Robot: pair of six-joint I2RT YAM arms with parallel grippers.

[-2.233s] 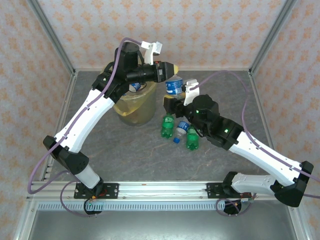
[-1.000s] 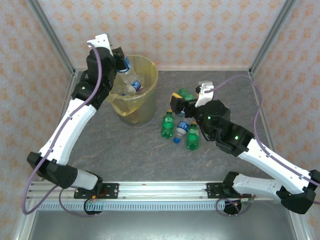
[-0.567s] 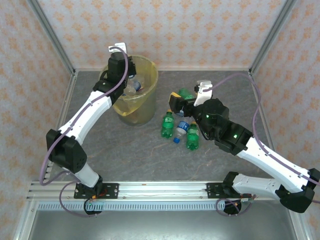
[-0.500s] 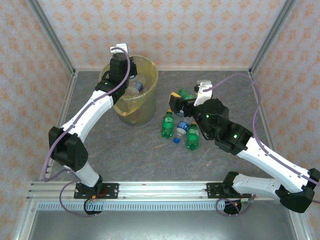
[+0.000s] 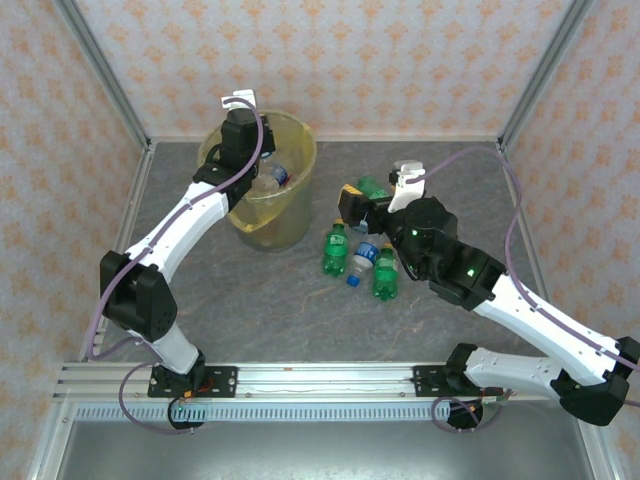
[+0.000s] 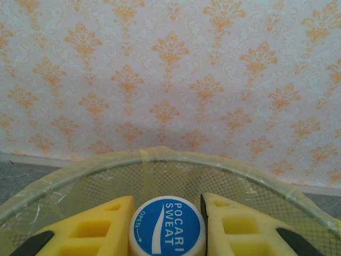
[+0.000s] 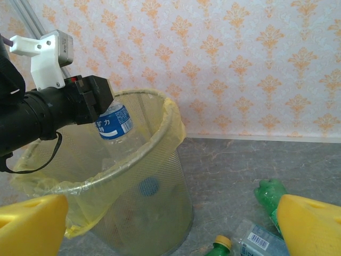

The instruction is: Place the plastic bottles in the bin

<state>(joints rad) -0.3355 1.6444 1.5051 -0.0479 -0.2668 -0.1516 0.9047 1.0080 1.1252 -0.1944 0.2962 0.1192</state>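
Note:
My left gripper (image 5: 256, 172) hangs over the bin (image 5: 283, 222), shut on the blue cap of a clear plastic bottle (image 5: 272, 179). In the left wrist view the cap (image 6: 167, 228) sits between the yellow fingers (image 6: 101, 230), just inside the bin's rim (image 6: 160, 156). The right wrist view shows that bottle (image 7: 114, 122) dangling below the left gripper (image 7: 103, 109) inside the bin (image 7: 138, 176). My right gripper (image 5: 357, 206) stands open beside a green bottle (image 5: 373, 187). Its fingers (image 7: 311, 224) are spread wide with nothing between them.
Three bottles lie together mid-table: a green one (image 5: 334, 250), a clear one with a blue cap (image 5: 361, 263) and another green one (image 5: 385, 275). More bottles lie inside the bin. Patterned walls and metal posts enclose the table.
The left arm has swung from beyond the bin's right rim to above its opening, carrying the clear bottle, which now hangs lower into the bin. The right arm has barely moved.

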